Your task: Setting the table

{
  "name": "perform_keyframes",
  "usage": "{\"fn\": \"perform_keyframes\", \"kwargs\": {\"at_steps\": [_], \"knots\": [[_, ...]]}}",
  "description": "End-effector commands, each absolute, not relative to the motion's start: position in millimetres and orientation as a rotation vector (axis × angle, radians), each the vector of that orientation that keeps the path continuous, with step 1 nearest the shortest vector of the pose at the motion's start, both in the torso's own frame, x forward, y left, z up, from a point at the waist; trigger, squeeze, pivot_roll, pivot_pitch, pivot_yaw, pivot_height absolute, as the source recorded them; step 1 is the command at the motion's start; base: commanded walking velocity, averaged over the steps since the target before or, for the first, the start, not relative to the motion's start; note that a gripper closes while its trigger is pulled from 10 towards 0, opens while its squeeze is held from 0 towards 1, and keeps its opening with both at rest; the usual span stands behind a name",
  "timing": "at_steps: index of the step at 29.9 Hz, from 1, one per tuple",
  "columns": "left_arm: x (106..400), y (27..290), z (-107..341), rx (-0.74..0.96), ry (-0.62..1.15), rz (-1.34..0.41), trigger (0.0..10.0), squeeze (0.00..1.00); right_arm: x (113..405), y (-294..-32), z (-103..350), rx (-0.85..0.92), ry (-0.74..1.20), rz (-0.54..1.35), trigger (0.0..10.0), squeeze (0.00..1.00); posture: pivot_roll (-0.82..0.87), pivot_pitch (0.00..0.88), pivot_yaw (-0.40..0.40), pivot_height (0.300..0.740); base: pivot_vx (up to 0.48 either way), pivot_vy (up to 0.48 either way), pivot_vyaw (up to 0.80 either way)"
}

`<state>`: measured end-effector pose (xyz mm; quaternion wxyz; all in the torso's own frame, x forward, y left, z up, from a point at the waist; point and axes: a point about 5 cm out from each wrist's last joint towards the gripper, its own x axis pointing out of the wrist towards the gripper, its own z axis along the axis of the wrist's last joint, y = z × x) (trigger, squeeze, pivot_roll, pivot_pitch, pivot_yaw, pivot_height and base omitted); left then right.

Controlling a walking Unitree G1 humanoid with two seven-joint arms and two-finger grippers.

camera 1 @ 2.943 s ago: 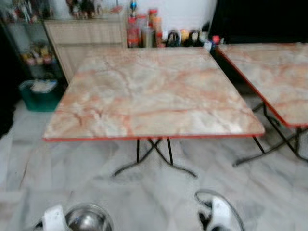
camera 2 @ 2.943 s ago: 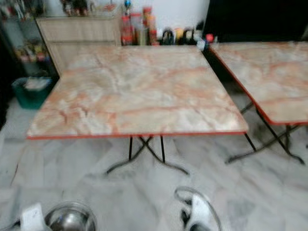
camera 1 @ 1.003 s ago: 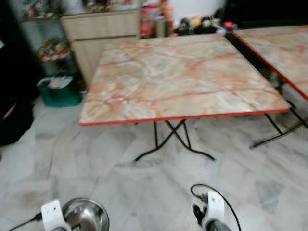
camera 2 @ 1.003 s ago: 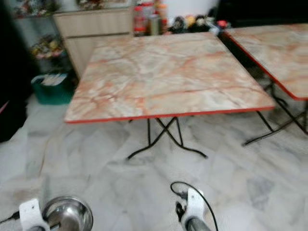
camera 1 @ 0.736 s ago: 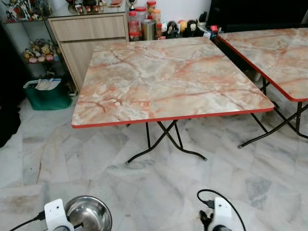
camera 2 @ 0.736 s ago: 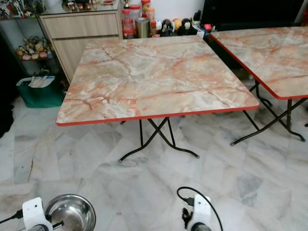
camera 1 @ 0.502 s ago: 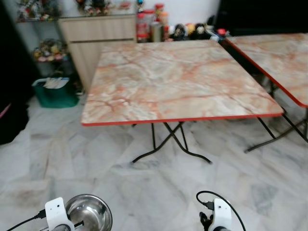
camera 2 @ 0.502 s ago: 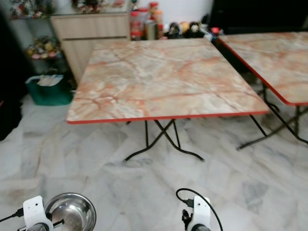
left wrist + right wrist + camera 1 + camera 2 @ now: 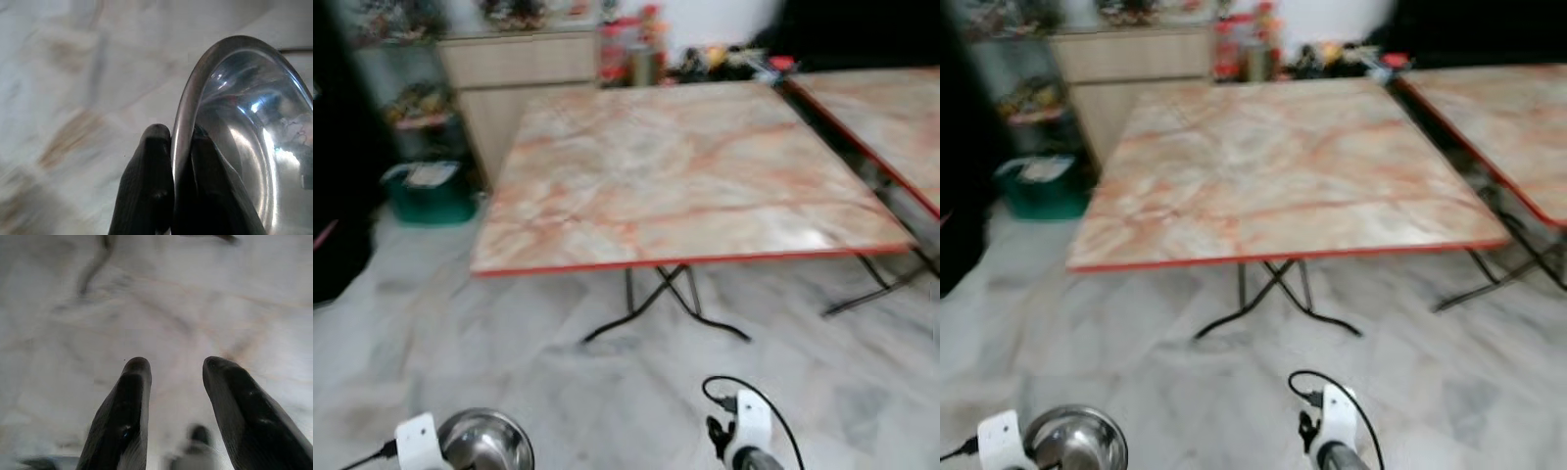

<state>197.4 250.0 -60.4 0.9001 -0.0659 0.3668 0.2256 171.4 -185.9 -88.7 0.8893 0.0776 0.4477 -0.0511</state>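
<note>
Over floor | left fingers pinch steel bowl rim | right fingers apart, holding nothing

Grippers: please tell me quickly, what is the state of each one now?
Left gripper: shut on the rim of the steel bowl.
Right gripper: open, holding nothing, above the floor.

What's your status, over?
Left gripper shut on steel bowl rim. Right gripper open, empty. Marble table ahead, floor between.
</note>
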Motion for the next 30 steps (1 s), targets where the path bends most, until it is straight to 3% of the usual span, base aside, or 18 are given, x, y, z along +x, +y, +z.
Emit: {"fn": "perform_keyframes", "kwargs": {"at_steps": [1,17,30], "knots": [[185,265,-62,-0.103,0.787,0.494,10.0,0.0,186,-174,-83,0.167,0.892,-0.076,10.0,0.0,0.09,0.0,0.027,0.74,0.326,0.0,0.0],[184,260,-65,-0.1,0.803,0.475,10.0,0.0,192,-171,-79,0.161,0.855,-0.062,10.0,0.0,0.08,0.0,0.026,0.74,0.331,0.0,0.59],[184,256,-66,-0.111,0.81,0.457,10.0,0.0,188,-177,-82,0.184,0.881,-0.082,10.0,0.0,0.08,0.0,0.021,0.74,0.049,0.0,0.0]]}}
